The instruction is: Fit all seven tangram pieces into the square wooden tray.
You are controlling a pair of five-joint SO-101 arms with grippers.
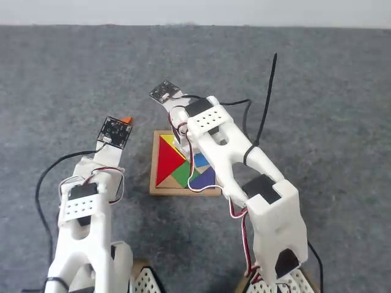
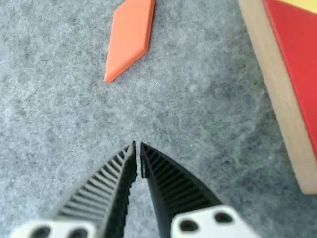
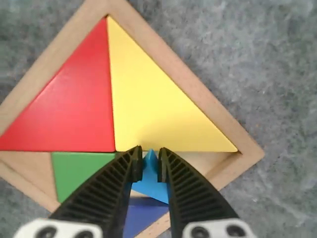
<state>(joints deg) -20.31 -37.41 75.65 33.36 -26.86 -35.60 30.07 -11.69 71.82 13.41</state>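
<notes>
Right wrist view: the square wooden tray point(image 3: 183, 80), near the middle of the grey felt bench point(image 2: 198, 99), is occupied by a red triangle point(image 3: 74, 109) and a yellow triangle point(image 3: 153, 104) set edge to edge, with a green piece point(image 3: 77, 171), a blue triangle point(image 3: 148, 187) and a purple piece point(image 3: 143, 213) beside them. The blue triangle's tip is clasped by the right hand point(image 3: 147, 154). An orange parallelogram point(image 2: 130, 37) is seen flat on the bench off the tray's far left corner. The left hand point(image 2: 137, 146) is held clenched near it, grasping nothing.

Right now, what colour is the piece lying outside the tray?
Orange: the loose piece shows best in the left wrist view.
</notes>
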